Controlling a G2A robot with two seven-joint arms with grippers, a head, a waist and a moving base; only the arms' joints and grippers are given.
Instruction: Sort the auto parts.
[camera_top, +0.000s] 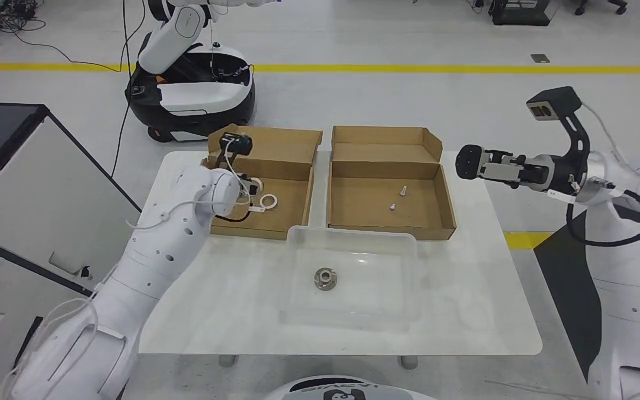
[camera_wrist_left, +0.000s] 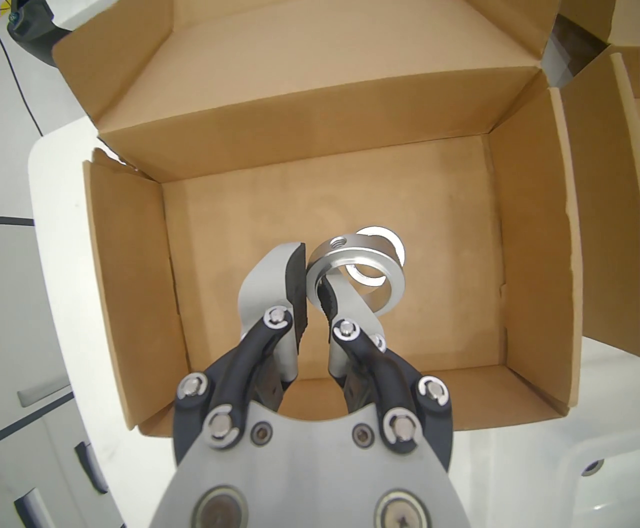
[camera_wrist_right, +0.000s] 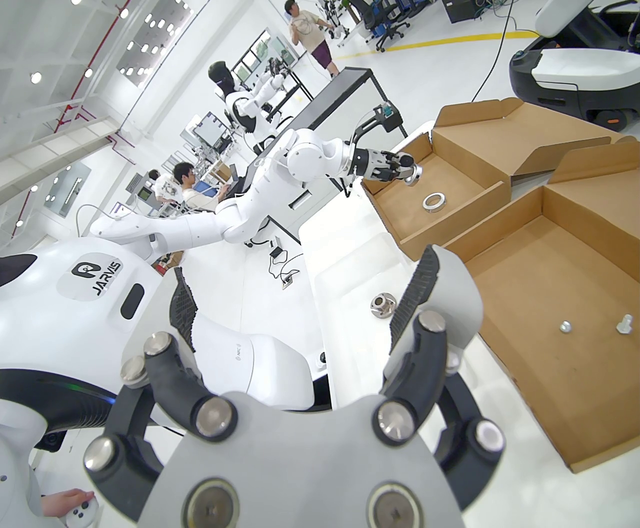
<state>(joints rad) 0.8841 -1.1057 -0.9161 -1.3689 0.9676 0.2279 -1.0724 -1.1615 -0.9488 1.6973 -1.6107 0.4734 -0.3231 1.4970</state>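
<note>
The left gripper (camera_wrist_left: 310, 272) pinches the rim of a metal ring (camera_wrist_left: 365, 252), with 1 finger outside it and 1 inside. Under the fingers, a second ring (camera_wrist_left: 385, 233) lies on the floor of the left box (camera_wrist_left: 530, 225). The right gripper (camera_wrist_right: 305, 270) has its fingers spread wide and holds nothing. Beyond them a flanged part (camera_wrist_right: 382, 305) lies in the clear tray (camera_wrist_right: 340, 265), and 2 bolts (camera_wrist_right: 566, 326) lie in the right box (camera_wrist_right: 525, 260).

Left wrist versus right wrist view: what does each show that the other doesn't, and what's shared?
Left wrist adds: the threaded side hole in the held shaft collar, with one finger through its bore. Right wrist adds: a flanged hub in the clear tray and two small fasteners in the right box. Shared: the left pincer gripping that collar over the left box, a second collar on its floor.
</note>
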